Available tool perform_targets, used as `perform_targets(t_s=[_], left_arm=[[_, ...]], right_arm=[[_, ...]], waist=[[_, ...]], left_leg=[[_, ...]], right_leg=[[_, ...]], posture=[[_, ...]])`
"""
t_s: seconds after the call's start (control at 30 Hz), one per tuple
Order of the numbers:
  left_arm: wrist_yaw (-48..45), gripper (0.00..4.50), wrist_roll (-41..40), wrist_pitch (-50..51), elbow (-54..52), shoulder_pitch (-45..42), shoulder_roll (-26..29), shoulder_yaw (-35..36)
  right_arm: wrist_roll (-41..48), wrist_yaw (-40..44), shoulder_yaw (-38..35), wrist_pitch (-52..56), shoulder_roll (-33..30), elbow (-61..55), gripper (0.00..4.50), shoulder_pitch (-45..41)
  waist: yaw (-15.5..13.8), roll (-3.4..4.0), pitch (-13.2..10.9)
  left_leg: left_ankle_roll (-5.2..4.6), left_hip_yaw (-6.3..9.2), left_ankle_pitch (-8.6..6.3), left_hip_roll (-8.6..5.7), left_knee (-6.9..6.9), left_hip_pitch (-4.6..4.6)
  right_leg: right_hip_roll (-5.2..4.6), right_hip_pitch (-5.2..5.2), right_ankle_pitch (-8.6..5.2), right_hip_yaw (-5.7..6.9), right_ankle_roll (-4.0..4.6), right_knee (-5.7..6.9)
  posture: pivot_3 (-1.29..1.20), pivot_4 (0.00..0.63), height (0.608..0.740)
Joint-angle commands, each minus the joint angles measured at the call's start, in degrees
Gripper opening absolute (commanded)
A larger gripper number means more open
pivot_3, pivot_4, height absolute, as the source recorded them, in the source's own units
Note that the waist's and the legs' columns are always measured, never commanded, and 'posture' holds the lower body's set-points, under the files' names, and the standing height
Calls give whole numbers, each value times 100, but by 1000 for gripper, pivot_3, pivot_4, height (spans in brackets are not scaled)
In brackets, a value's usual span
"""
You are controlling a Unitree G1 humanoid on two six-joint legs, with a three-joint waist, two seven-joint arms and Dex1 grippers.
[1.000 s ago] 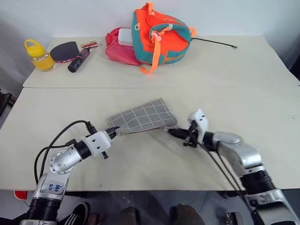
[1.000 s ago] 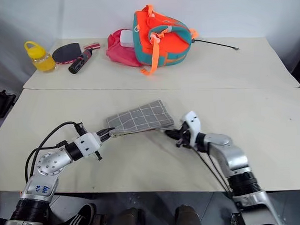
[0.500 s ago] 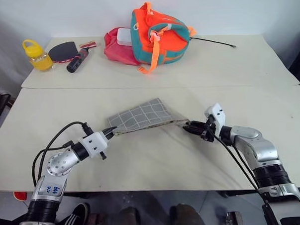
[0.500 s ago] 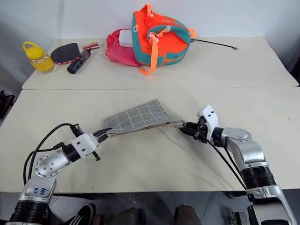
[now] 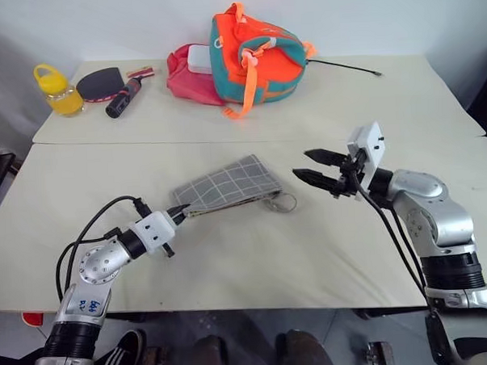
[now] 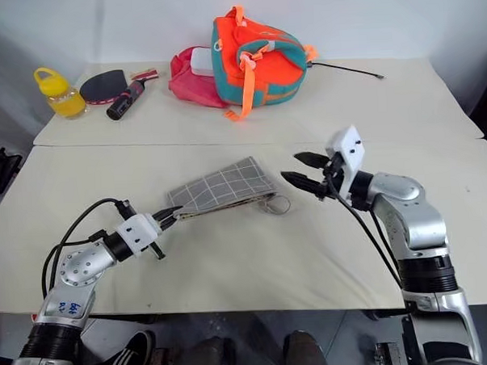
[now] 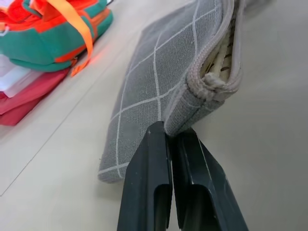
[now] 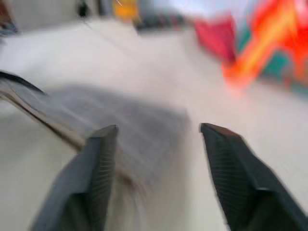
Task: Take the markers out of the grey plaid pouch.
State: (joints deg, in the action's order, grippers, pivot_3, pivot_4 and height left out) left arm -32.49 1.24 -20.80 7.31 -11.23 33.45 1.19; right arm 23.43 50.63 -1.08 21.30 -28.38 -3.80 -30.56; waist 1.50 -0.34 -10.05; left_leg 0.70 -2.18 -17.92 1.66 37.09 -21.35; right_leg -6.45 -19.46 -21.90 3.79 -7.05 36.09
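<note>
The grey plaid pouch (image 5: 227, 185) lies flat on the near table. Its metal ring pull (image 5: 283, 202) rests on the tabletop at its right end. My left gripper (image 5: 178, 212) is shut on the pouch's left corner; in the left wrist view the fingers (image 7: 159, 159) pinch the fabric end, and the zipper gapes a little over the beige lining (image 7: 222, 61). My right gripper (image 5: 314, 166) hovers open above the table, just right of the ring, with nothing between its fingers. The markers are hidden.
On the far table stand an orange-teal bag (image 5: 254, 57) and a pink pouch (image 5: 184, 78). To their left are a black-faced paddle (image 5: 110, 85) and a yellow bottle (image 5: 55, 90). A thin black rod (image 5: 345, 67) lies right of the bag. A seam (image 5: 387, 138) divides the two tables.
My right gripper drew the ring pull rightward, then opened, let it go and rose up off the table. The ring now lies on the table. The left gripper kept its hold.
</note>
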Motion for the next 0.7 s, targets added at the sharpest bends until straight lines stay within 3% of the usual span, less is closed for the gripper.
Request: perform_targets(t_s=[0.03, 0.17, 0.33, 0.7], left_arm=[[-32, 0, -188, 95, -139, -85, -53, 54], [-57, 0, -194, 127, -152, -136, -142, -18], [-69, 0, -154, 122, -179, -173, -155, -34], [-71, 0, -85, 107, -207, -192, -205, -169]], right_arm=[[-752, -384, 452, -1055, 287, -196, 1286, 240], [-1920, -663, 1267, -2268, 397, -68, 29, 626], [-2409, -1188, 1417, -2617, 644, 87, 29, 750], [-2759, -1346, 1484, -2744, 659, 516, 29, 632]], waist=[[-5, 0, 0], [-9, -1, -1], [-3, -3, -2], [1, -3, -2]], left_leg=[[-1, 0, 0, -2, 0, -3], [-5, 0, -2, -11, 4, -12], [-8, -3, 0, -12, 13, -13], [-8, -2, 1, -11, 18, -12]], right_leg=[[0, 0, 3, 0, -6, 3], [-3, -1, 10, 2, -17, -5], [1, -1, 11, 1, -19, -2], [0, -1, 11, -3, -18, 4]], posture=[[0, 150, 740], [0, 150, 740], [0, 150, 740], [0, 150, 740]])
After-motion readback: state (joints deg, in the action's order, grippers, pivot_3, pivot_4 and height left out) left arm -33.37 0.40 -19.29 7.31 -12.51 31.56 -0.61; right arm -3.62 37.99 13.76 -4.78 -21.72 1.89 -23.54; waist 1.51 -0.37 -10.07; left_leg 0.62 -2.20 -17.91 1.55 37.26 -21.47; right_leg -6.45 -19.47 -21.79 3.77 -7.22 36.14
